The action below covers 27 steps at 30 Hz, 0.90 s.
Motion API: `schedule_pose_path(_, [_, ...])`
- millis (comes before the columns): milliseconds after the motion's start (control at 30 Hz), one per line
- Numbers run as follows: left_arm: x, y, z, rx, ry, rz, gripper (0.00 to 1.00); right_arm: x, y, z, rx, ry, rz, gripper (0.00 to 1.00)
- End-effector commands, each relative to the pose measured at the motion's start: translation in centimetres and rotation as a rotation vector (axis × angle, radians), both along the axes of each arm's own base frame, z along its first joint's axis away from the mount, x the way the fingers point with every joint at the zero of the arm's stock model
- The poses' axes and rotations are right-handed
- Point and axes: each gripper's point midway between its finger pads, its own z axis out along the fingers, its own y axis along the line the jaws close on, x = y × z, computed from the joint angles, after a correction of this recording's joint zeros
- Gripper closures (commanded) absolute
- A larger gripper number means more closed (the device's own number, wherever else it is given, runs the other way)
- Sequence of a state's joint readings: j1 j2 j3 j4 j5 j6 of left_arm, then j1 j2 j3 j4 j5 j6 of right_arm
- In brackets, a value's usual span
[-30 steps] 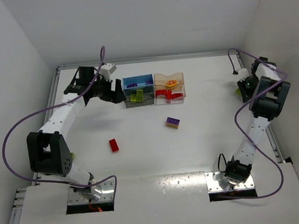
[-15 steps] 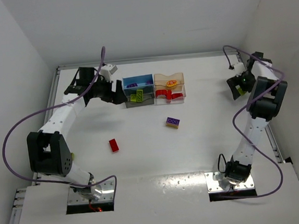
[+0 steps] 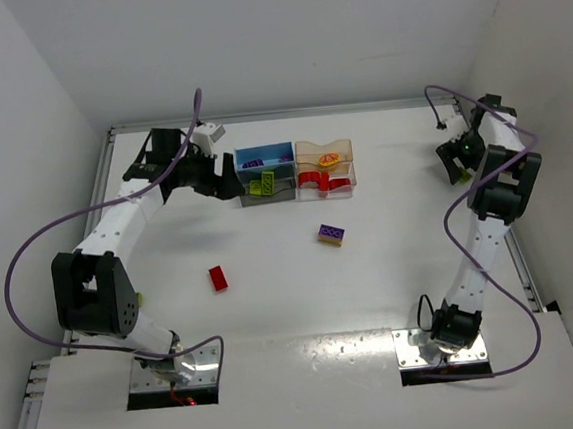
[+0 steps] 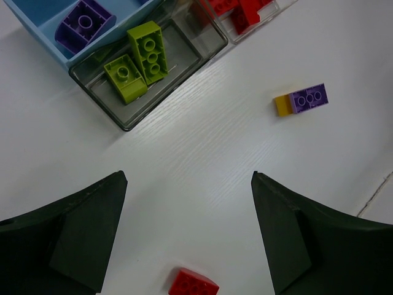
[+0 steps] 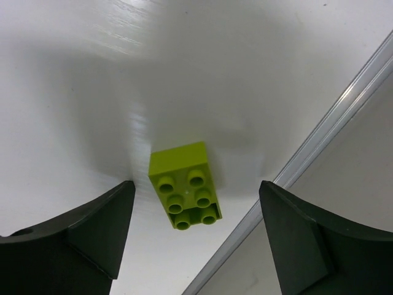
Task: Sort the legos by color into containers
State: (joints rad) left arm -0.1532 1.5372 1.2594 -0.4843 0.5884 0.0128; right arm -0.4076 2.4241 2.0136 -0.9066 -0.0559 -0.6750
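The containers [image 3: 293,146] stand as a 2x2 block at the back middle. Its blue bin [image 4: 43,18] holds a purple brick [image 4: 85,24], the dark grey bin [image 4: 184,58] two lime legos [image 4: 147,52], and the clear bin red ones [image 3: 324,180]. My left gripper [image 3: 227,176] hovers open just left of the block, empty [image 4: 189,178]. A red brick [image 3: 218,278] and a purple-and-yellow clump [image 3: 331,235] lie loose on the table. My right gripper [image 5: 197,184] stands open by the right edge, with a lime brick [image 5: 178,163] lying between its fingers, apart from both.
A metal rail [image 5: 319,138] runs along the table's right edge, close beside the lime brick. White walls close in the table on the left, back and right. The peach bin [image 3: 323,153] holds a yellow and red piece.
My right wrist has moved a little toward the back of the table, and its jaws went from shut to open. The left arm and the loose legos have stayed put.
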Motion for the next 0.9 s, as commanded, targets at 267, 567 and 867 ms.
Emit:
schedule_pose_path(267, [1.3, -1.2, 2.3, -0.028, -0.057, -0.02, 0.11, -0.6, 2.1, -1.3, 0.068, 0.051, 0.048, 0.56])
schedule_pose_path(567, [0.3, -0.6, 2.5, -0.028, -0.084, 0.018, 0.11, -1.6, 11.4, 3.5, 0.293, -0.005, 0.125, 0.92])
schedule_pose_path(867, [-0.1, 5.8, 2.7, -0.032, -0.095, 0.405, 0.0, -2.0, 32.0, 14.1, 0.518, -0.131, 0.428, 0.94])
